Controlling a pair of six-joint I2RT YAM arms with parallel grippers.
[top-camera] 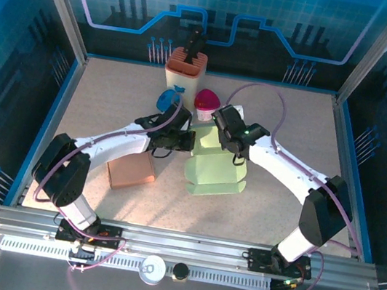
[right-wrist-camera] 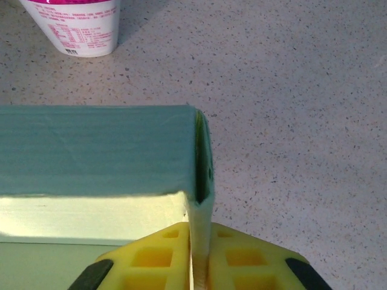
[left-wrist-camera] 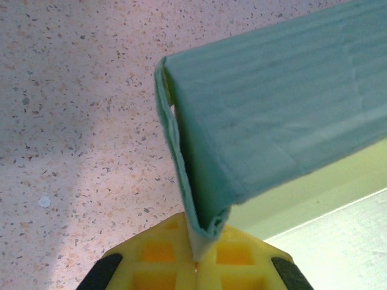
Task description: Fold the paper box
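The pale green paper box [top-camera: 217, 169] lies partly folded in the middle of the table, its far end raised between both arms. My left gripper [top-camera: 181, 141] is at the box's left side. In the left wrist view its yellow fingers [left-wrist-camera: 151, 260] are shut on the corner of a doubled side wall of the box [left-wrist-camera: 284, 103]. My right gripper [top-camera: 232, 142] is at the box's right side. In the right wrist view its yellow fingers [right-wrist-camera: 248, 260] pinch the folded right wall of the box [right-wrist-camera: 97, 151] near its corner.
A brown block [top-camera: 130, 170] lies left of the box. Behind it stand an orange-topped holder with a black tool [top-camera: 185, 70], a blue object [top-camera: 167, 100] and a pink-lidded white cup [top-camera: 206, 103], whose label [right-wrist-camera: 78, 24] shows beyond the box. Blue walls [top-camera: 50, 122] ring the table.
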